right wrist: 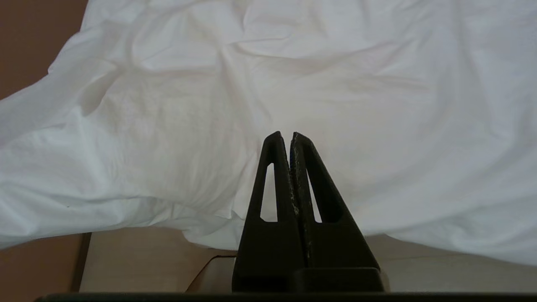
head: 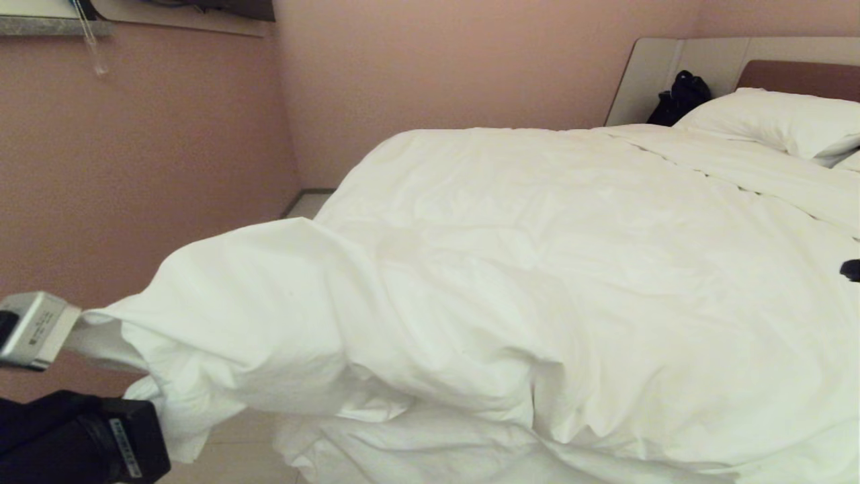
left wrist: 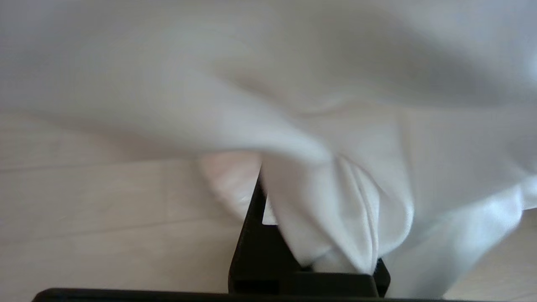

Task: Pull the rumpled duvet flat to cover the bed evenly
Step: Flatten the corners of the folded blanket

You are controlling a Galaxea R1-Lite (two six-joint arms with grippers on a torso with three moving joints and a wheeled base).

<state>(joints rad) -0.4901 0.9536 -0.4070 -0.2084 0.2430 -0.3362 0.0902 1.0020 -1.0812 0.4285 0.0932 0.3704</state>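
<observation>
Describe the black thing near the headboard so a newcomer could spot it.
Start at the bed, its pale headboard against the pink wall. At the headboard's left end, behind the white pillow, a black bundle leans on the panel. It is the only dark item among white bedding.

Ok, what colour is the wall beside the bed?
Dusty pink wall, plain; head view shows it best.

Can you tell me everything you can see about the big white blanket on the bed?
The duvet is thick, puffy, plain white and creased. It covers most of the bed, reaching near a pillow. Its near edge is bunched, and one corner stretches out over the floor, pinched in the left gripper. The right gripper is shut and empty in front of it.
</observation>
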